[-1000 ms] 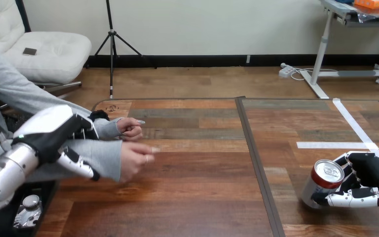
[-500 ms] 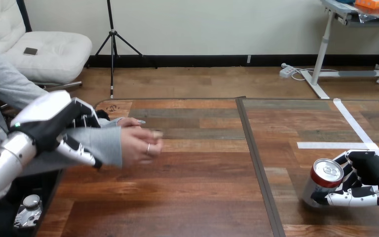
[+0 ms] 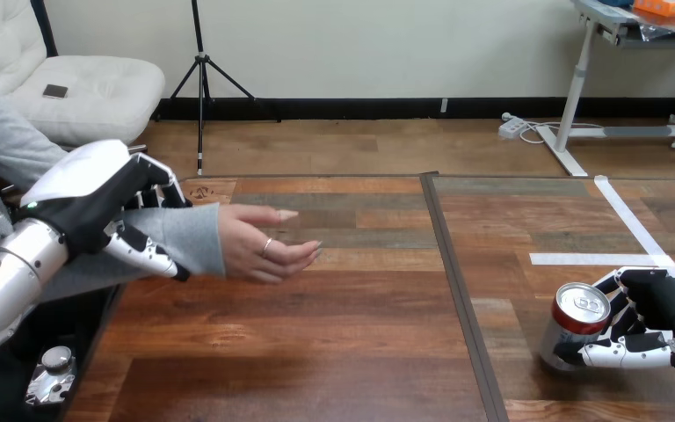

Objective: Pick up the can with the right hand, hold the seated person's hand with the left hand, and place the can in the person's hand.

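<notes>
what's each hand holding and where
The right hand grips the can round its side; the left hand clasps the person's sleeved forearm just behind the wrist.

Can (image 3: 575,329) stands on table (image 3: 360,352) at right, person's hand (image 3: 259,247) at left

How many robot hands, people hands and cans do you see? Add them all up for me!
Robot hands: 2, the left hand and the right hand.
People hands: 1, the person's hand.
Cans: 1, the can.
Total: 4.
</notes>
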